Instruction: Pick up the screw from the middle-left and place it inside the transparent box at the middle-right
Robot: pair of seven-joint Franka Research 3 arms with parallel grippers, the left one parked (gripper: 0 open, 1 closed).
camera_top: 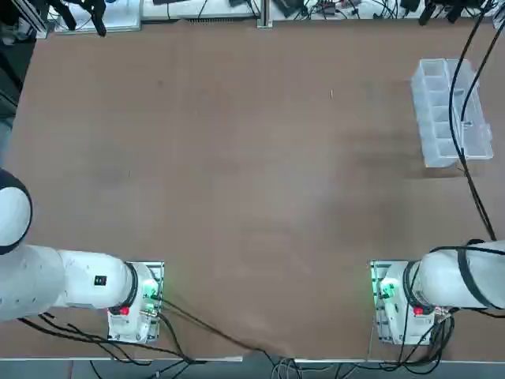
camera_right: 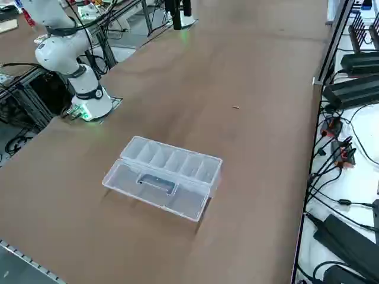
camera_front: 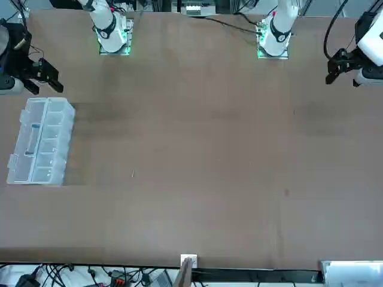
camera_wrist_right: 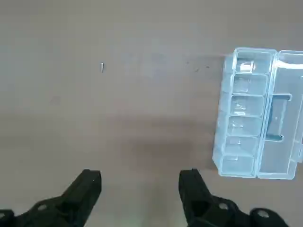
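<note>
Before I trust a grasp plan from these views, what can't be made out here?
- Screw: too small in every view to tell head from tip.
- Transparent box: the overhead view has cables crossing it; contents of its compartments unreadable through the clear plastic.
- Right gripper: open jaws show in the wrist view; the overhead view's top edge cuts it off.

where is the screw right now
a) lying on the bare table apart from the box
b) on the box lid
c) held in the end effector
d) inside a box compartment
a: the screw lies alone on the table, clear of the transparent box, and the open right end effector holds nothing.
</note>
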